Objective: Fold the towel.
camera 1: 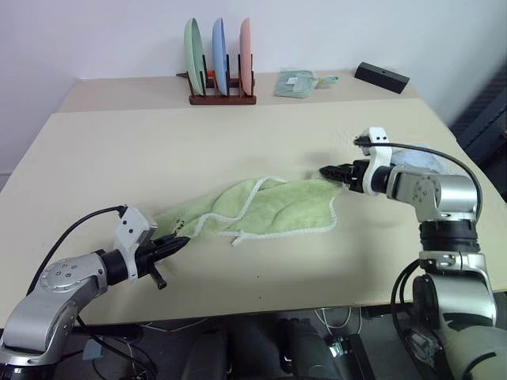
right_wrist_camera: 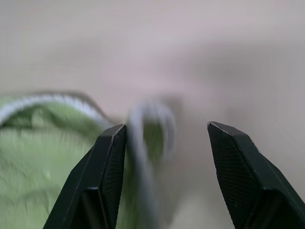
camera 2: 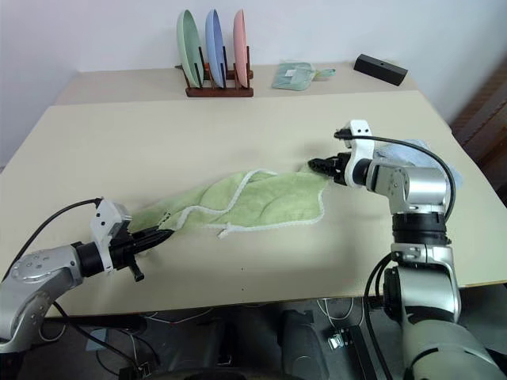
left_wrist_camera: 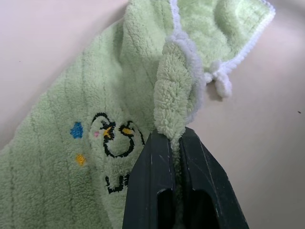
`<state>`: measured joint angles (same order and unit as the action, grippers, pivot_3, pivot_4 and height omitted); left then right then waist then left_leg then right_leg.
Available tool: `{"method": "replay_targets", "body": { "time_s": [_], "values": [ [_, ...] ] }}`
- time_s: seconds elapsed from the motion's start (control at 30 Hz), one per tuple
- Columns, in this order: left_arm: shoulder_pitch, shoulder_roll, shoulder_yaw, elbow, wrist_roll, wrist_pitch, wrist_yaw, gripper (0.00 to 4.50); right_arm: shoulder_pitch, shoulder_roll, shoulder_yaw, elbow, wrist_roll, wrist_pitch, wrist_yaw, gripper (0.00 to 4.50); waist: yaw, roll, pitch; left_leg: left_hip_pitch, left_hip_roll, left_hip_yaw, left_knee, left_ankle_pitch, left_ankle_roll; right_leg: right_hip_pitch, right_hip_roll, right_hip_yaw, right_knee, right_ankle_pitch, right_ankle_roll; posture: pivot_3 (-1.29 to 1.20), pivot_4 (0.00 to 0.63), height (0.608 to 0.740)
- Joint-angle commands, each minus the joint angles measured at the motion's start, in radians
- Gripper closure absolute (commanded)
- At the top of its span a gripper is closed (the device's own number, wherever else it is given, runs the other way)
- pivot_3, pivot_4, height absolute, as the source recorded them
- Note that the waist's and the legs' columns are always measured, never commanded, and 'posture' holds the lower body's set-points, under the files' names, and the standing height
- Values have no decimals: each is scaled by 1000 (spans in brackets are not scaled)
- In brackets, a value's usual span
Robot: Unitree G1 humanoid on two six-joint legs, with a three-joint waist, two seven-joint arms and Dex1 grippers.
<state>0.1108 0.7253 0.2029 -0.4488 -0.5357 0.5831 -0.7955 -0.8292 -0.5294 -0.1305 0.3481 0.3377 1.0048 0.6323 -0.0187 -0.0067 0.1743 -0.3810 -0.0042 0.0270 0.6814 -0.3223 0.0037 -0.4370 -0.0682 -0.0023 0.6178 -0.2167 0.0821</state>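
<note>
- Two grippers work one cloth: nearest the front edge of the table (camera 1: 261, 297), the left gripper (camera 1: 179, 242) has its fingers clenched on a bunched corner of the green towel (camera 1: 269, 207), close to the printed mark (left_wrist_camera: 112, 143). Only a narrow pinch of edging sits between the fingers, so a sharp tug could, I judge, pull it free.
- One stretched cloth lies across the middle of the tabletop, twisted and rumpled from that held corner toward the far right corner. Its white edging loops over itself mid-length, so a fold made now would likely trap the creases.
- Beyond it, the right gripper (camera 1: 333, 172) hangs with its fingers parted at the towel's far corner, nothing gripped. The corner lies between the fingers, nearer one than the other; closing now risks catching only the thin trim or missing altogether.
- Just behind the right wrist lies a pale blue cloth (camera 1: 432, 163), near the table's right edge. A backward swing of that arm could drag it or push it off.
- Plenty of bare tabletop lies left of and behind the towel, good room for spreading and folding.
- Far back, well apart, stand a rack of three plates (camera 1: 221, 73), a mint-green packet (camera 1: 296, 83) and a black block (camera 1: 382, 77); none hampers the fold.
</note>
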Motion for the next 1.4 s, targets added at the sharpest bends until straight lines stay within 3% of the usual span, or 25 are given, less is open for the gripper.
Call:
{"method": "replay_targets", "body": {
  "time_s": [0.03,0.2,0.47,0.57,0.67,0.7,1.0,1.1,1.27,1.4],
  "values": [
    [-26,0,-17,-9,0,-11,-7,4500,-77,13,31,70,-16,-58,15,1787,0,0,0,0,0,0,0,0,0,0,0,0,0,0,0,0,150,740],
    [-41,-5,-28,-1,1,-15,-6,4500,-120,16,161,175,-101,-163,64,1787,2,0,0,0,0,0,1,0,0,0,1,0,0,0,1,0,150,740],
    [-23,5,11,-12,-7,-12,-5,4500,3,-87,288,188,-228,-324,166,1787,6,0,0,-4,0,0,2,0,0,-3,1,0,0,0,1,0,150,740],
    [-12,13,16,-13,-5,-12,-9,4500,83,-140,286,151,-260,-365,159,2611,8,-1,0,-4,0,0,2,0,0,-3,1,0,0,0,1,0,150,740],
    [-12,16,15,-14,-8,-11,-11,4500,153,-171,253,39,-230,-317,162,4173,10,-1,-1,-4,0,-1,2,0,0,-2,1,-1,0,0,1,0,150,740],
    [-13,16,15,-13,-9,-10,-13,4500,171,-176,239,-1,-219,-297,159,4474,10,-1,-1,-4,0,-1,2,0,0,-1,1,0,0,0,1,0,150,740],
    [-38,22,6,15,2,-22,-24,4500,247,-188,184,-191,-198,-375,166,4474,7,-1,-1,-4,0,-1,3,0,0,-2,3,-1,0,0,1,0,150,740],
    [-41,22,3,17,5,-23,-28,4500,267,-198,188,-227,-194,-397,186,3543,7,-1,-1,-4,0,-1,3,0,0,-2,4,-1,0,0,1,0,150,740],
    [-40,19,3,16,7,-24,-31,4500,292,-210,166,-309,-139,-282,212,1140,7,-1,-1,-4,1,-1,3,0,0,-2,4,-1,0,0,1,0,150,740],
    [-43,16,-3,18,9,-27,-32,4500,280,-220,159,-269,-151,-219,180,1140,9,-1,-1,-4,0,-1,3,0,0,-2,4,-1,0,0,1,0,150,740]
  ]
}}
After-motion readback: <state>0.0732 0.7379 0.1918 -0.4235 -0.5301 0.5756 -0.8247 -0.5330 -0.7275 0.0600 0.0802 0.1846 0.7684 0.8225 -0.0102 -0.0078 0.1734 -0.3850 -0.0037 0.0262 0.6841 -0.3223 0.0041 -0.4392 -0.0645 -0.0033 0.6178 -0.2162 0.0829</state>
